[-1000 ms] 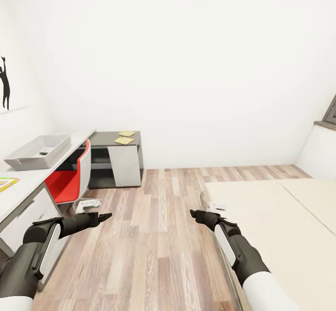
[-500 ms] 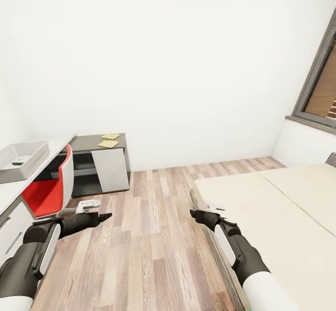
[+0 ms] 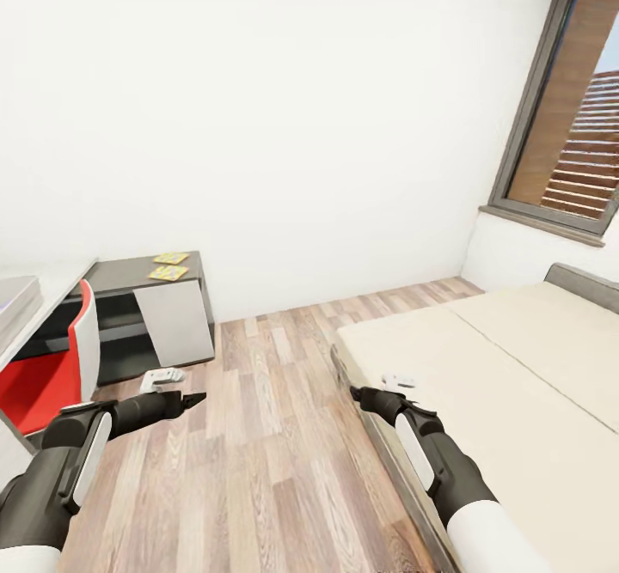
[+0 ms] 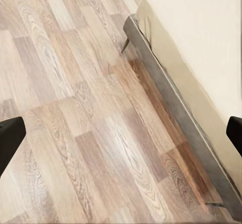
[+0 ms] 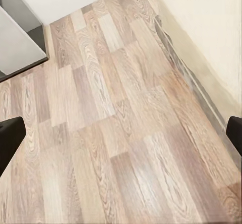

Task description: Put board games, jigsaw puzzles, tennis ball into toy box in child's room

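Two jigsaw puzzles (image 3: 169, 265) lie on the dark grey corner section of the table (image 3: 129, 277) at the far left. A corner of the light grey toy box (image 3: 15, 295) shows at the left edge, on the table's light top. The bed (image 3: 499, 384), with a plain cream mattress, takes up the right side. The board games and the tennis ball are out of view. My left gripper (image 3: 194, 399) and right gripper (image 3: 355, 393) hover over the wooden floor, both open and empty. In the wrist views, dark fingertips (image 4: 10, 136) (image 5: 10, 133) stand wide apart.
A red and white chair (image 3: 52, 371) is tucked at the table. A small white object (image 3: 162, 376) near it is part of my left arm. A window (image 3: 576, 118) is at the upper right. Wooden floor (image 3: 266, 401) runs between table and bed.
The camera has swung to the right: table, chair and toy box slid toward the left edge, and the window and more of the bed came in. Both arms hold the same pose.
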Available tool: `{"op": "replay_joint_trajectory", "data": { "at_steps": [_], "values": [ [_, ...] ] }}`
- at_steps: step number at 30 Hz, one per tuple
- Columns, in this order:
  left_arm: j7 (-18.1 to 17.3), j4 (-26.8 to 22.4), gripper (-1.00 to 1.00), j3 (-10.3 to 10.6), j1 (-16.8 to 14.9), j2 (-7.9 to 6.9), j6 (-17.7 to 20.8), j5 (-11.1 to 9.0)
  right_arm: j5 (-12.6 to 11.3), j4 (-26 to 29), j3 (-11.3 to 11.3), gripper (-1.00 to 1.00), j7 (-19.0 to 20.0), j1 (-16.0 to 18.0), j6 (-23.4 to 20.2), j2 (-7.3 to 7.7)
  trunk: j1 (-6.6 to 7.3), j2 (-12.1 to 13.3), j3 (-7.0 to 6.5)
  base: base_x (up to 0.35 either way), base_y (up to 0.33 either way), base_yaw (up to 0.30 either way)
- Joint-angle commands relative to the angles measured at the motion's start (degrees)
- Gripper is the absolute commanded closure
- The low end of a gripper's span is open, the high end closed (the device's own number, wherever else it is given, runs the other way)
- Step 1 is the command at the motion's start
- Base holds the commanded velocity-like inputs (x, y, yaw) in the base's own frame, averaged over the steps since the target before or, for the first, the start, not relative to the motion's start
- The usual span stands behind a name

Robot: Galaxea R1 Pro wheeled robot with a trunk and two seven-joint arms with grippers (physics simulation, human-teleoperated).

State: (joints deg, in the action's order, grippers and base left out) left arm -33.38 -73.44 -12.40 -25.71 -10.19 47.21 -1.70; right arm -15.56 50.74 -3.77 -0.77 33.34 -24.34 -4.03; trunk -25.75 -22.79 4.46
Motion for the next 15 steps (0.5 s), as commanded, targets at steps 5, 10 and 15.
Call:
{"op": "replay_joint_trajectory", "data": {
  "at_steps": [5, 10, 15],
  "values": [
    [-0.11, -0.04, -1.00, -0.08, -0.04, -0.01, 0.43, -0.15, -0.19, 0.03, -0.01, -1.00, -0.11, 0.06, -0.27, -0.02, -0.04, -0.13, 0.13, 0.000, 0.235, -0.279],
    [-0.09, -0.04, -1.00, -0.08, -0.04, -0.01, 0.43, -0.18, -0.12, -0.02, -0.01, -1.00, -0.11, 0.06, -0.27, -0.02, -0.04, -0.13, 0.13, 0.000, 0.235, -0.279],
    [-0.03, -0.04, -1.00, -0.08, -0.04, -0.01, 0.43, -0.22, -0.10, -0.06, -0.01, -1.00, -0.11, 0.06, -0.27, -0.02, -0.04, -0.13, 0.13, 0.000, 0.236, -0.279]
  ]
}}
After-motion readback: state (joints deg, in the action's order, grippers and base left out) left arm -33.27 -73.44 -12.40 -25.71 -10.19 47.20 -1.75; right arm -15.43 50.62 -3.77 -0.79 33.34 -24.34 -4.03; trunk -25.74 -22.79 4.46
